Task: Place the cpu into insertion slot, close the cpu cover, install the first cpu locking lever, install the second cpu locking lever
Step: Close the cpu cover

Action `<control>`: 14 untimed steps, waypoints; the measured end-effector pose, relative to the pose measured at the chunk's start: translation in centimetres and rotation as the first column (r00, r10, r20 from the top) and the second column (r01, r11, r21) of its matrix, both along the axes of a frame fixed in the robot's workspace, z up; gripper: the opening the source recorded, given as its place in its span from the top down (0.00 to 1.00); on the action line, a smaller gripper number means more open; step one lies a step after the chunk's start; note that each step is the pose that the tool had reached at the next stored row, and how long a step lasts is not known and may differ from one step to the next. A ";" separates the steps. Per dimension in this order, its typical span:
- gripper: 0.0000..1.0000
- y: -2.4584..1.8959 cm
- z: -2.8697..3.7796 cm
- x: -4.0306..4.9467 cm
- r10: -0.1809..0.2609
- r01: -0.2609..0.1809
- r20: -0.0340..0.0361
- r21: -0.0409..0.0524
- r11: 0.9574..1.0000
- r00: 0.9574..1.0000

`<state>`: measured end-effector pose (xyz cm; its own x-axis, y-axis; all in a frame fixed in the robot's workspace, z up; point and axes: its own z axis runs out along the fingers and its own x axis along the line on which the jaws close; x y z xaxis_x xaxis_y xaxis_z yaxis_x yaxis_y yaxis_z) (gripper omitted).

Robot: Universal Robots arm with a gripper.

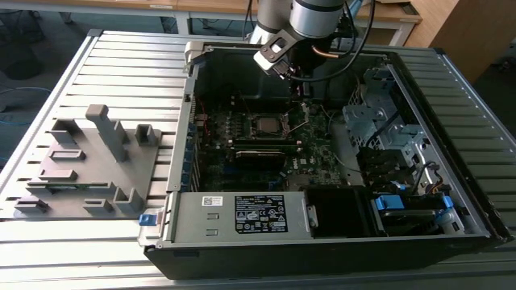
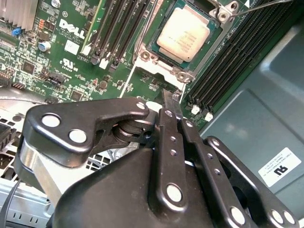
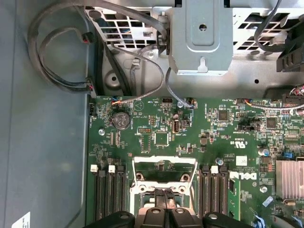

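Jaws are pressed together with nothing seen between them; the gripper [image 2: 172, 100] hangs low inside the computer case [image 1: 322, 261], its tips a little above the green board [image 3: 156, 123]. The cpu [image 2: 183, 34] lies flat in the slot [image 2: 148, 45], silver top up, so the placing looks done. It sits just beyond the tips and apart from them, untouched. In the exterior view the gripper [image 1: 300, 90] stands on the right side of the slot, toward the metal drive cages

The cover [image 3: 165, 161] is the thing nearest the tips. In the first wrist view it shows as a silver square frame swung off the slot, with board parts visible through its window. The fingertips [image 3: 160, 198] sit at the middle of its width, over the side where it joins the slot. I cannot tell if they touch it. Its free rail lies on the other side of the tips from the cpu. Being square, it has no long axis; its rails run across the line of the fingers. I judge the step in hand to be closing the cover, which is not yet down

A thin wire lever [image 2: 259, 5] runs from a corner of the slot across the memory slots [image 2: 237, 52], seemingly unlatched

The case also holds a grey power box [image 1: 258, 214] at its front and metal drive cages [image 1: 379, 121] on the exterior view's right. Outside it, a grey holder block [image 1: 89, 163] rests on the slatted table [image 1: 121, 60]
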<state>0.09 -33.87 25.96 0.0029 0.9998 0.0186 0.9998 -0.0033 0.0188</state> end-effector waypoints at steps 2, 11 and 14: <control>0.90 0.00 0.00 0.00 0.000 0.000 0.000 0.000 1.000 1.000; 0.90 0.00 0.15 0.01 0.000 0.000 0.000 0.000 1.000 1.000; 0.90 0.00 0.15 0.05 0.000 0.000 0.000 0.000 1.000 1.000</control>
<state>0.14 -33.86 26.11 0.0027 0.9998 0.0187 0.9998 -0.0031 0.0188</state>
